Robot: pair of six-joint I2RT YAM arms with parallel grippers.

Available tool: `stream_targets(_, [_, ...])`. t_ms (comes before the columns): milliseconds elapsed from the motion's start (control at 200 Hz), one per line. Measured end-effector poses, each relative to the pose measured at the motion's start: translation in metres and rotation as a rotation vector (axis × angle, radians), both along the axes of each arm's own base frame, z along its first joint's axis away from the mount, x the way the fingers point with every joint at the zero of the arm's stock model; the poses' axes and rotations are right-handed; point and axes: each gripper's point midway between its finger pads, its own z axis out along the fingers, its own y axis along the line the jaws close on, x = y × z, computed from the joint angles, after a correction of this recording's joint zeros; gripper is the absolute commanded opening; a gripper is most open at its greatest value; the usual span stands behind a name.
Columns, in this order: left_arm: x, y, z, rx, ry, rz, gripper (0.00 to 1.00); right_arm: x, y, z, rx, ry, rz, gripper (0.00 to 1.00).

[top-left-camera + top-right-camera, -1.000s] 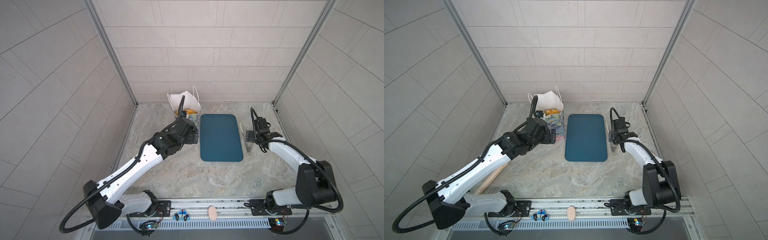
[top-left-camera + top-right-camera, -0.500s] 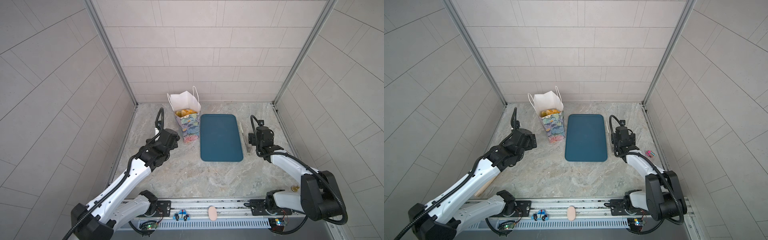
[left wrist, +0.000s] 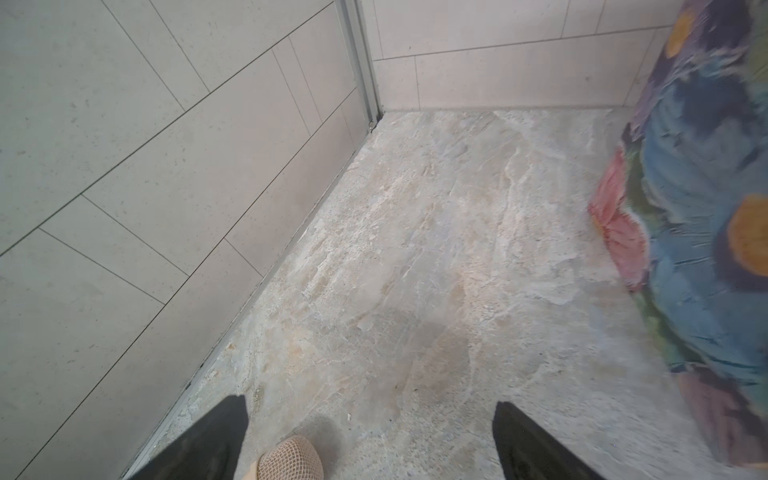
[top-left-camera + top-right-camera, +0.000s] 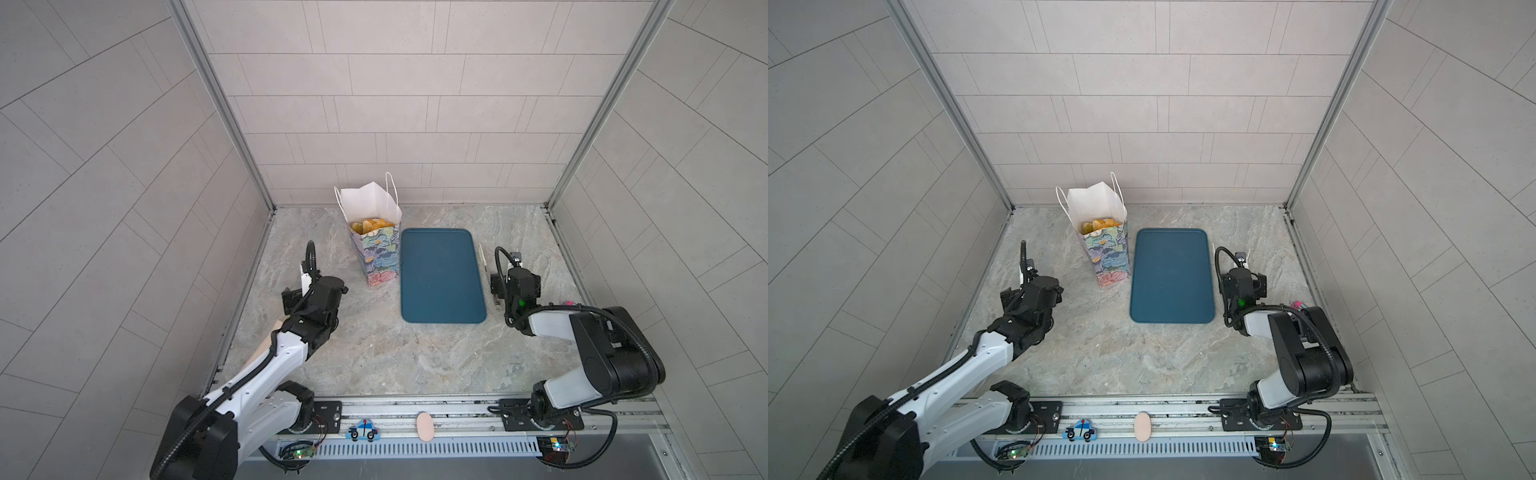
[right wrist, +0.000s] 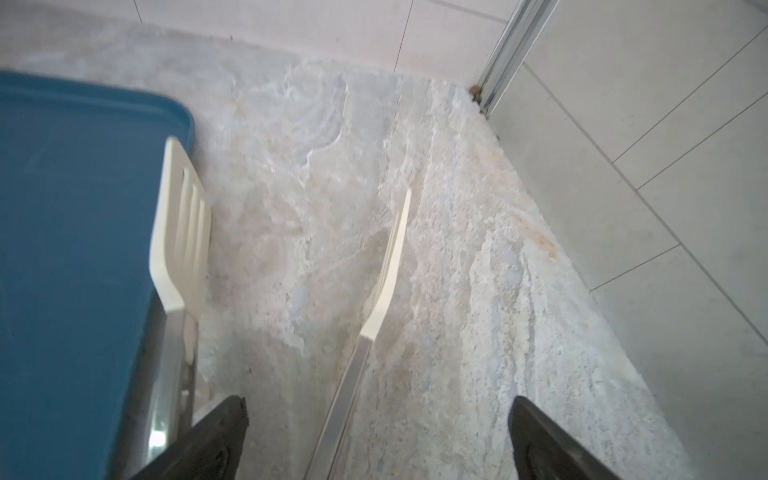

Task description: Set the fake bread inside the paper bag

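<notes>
bread [image 4: 371, 225] in bag [image 4: 376, 262] | L end effector [image 3: 368, 402] open | R end effector [image 5: 378, 399] open

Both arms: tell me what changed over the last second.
The left gripper pulled back leftward from the paper bag, jaws open and empty. The right gripper drew back toward its base, jaws wide, and is not holding the tongs, which lie beside the blue tray. The bag, the fake bread inside it and the tray stayed put.
</notes>
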Motion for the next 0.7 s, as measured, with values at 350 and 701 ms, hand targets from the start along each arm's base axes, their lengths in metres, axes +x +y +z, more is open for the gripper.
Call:
stream_targets(350, [0.046, 0.016, -0.044, 0.046, -0.084, -0.052, 1.00, 0.007, -0.002, 0.012, 0.011, -0.064, -0.004, 1.00])
stream_targets(701, [0.059, 0.006, -0.064, 0.031, -0.144, -0.140, 1.00, 0.008, -0.002, 0.013, 0.012, -0.068, -0.004, 1.00])
